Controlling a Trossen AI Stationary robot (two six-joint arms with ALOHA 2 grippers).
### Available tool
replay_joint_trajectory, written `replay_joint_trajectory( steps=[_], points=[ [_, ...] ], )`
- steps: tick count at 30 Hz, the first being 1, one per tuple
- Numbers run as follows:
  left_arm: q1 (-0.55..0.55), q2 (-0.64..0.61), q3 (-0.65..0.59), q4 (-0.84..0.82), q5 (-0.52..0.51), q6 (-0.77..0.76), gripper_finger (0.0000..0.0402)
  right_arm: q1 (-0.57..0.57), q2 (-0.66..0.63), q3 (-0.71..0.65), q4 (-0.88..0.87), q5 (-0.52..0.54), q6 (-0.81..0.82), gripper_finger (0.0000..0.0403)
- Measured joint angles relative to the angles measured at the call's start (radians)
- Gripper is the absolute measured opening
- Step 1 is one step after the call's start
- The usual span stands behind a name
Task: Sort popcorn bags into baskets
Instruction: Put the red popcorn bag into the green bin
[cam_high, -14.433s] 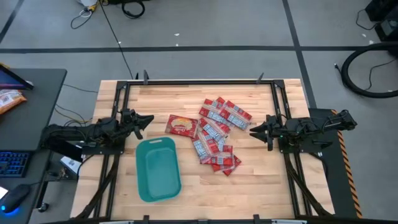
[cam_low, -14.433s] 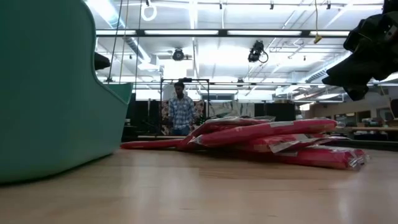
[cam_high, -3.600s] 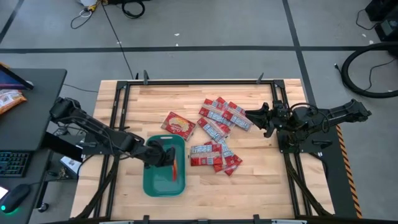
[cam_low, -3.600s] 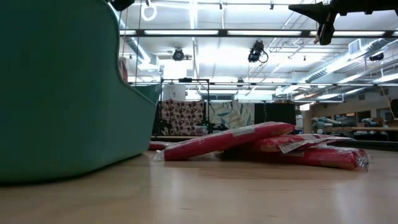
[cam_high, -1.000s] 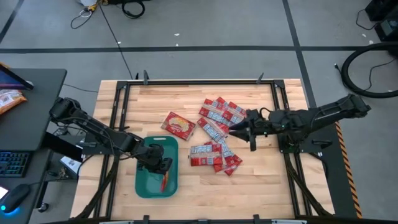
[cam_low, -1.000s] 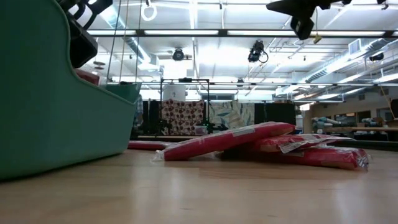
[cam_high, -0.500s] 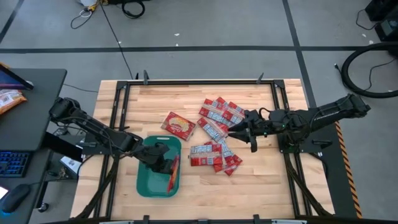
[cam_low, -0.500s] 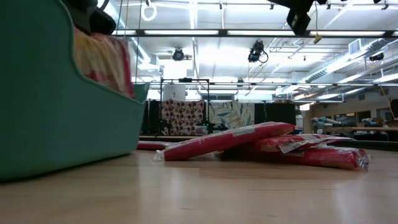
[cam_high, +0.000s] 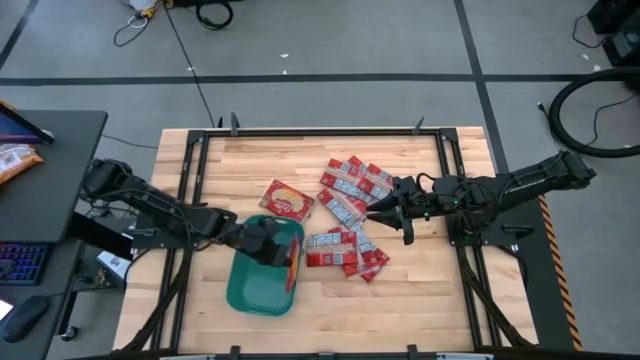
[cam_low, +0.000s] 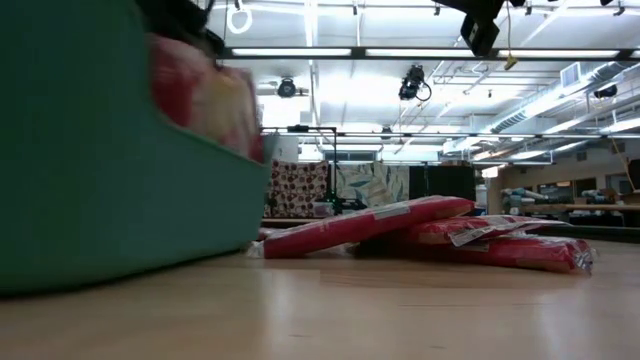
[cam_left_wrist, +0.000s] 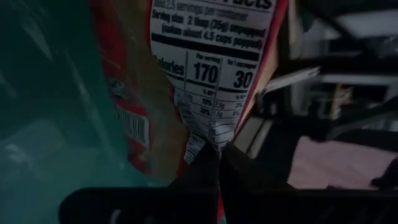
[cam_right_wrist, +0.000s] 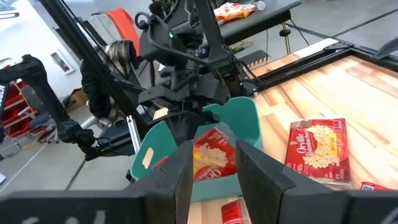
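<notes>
My left gripper (cam_high: 272, 246) is over the teal basket (cam_high: 250, 285) and shut on a red popcorn bag (cam_high: 293, 262), which stands on edge inside the basket. The right wrist view shows that bag (cam_right_wrist: 211, 157) below the left fingers. The low view shows it (cam_low: 200, 95) above the basket wall (cam_low: 100, 200). My right gripper (cam_high: 385, 212) hovers open above the pile of small red bags (cam_high: 345, 215), touching nothing. The larger squarish bag (cam_high: 286, 200) lies flat on the table just beyond the basket. My left gripper pinches the bag's upper edge (cam_left_wrist: 214, 140) between its two fingers, coming from above. The bag hangs upright below them, its printed panel (cam_left_wrist: 211, 68) facing the wrist camera. Its lower part is inside the basket, next to the wall on the pile's side (cam_right_wrist: 245, 124).
The small bags lie overlapped on the table's right half (cam_low: 420, 225), some of them close to the basket's right wall. Black frame rails run along the table's edges (cam_high: 195, 170). Bare wood shows along the near edge (cam_high: 400, 320) and the far edge.
My left gripper has moved toward the table's right and near edge with the bag. The bag has turned up on edge against the basket's right wall. The basket has slid and turned a little toward the pile. My right gripper has risen and moved in above the pile.
</notes>
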Motion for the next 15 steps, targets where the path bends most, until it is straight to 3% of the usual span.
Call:
replay_joint_trajectory(
  steps=[5,15],
  points=[
    [0.017,0.01,0.0,0.089,0.014,-0.002,0.0004,0.0,0.0,0.0,-0.003,0.0,0.003,0.0125],
    [-0.007,-0.036,-0.018,0.045,-0.004,0.028,0.0005,0.0,0.0,0.0,-0.001,0.009,-0.017,0.0125]
  ],
)
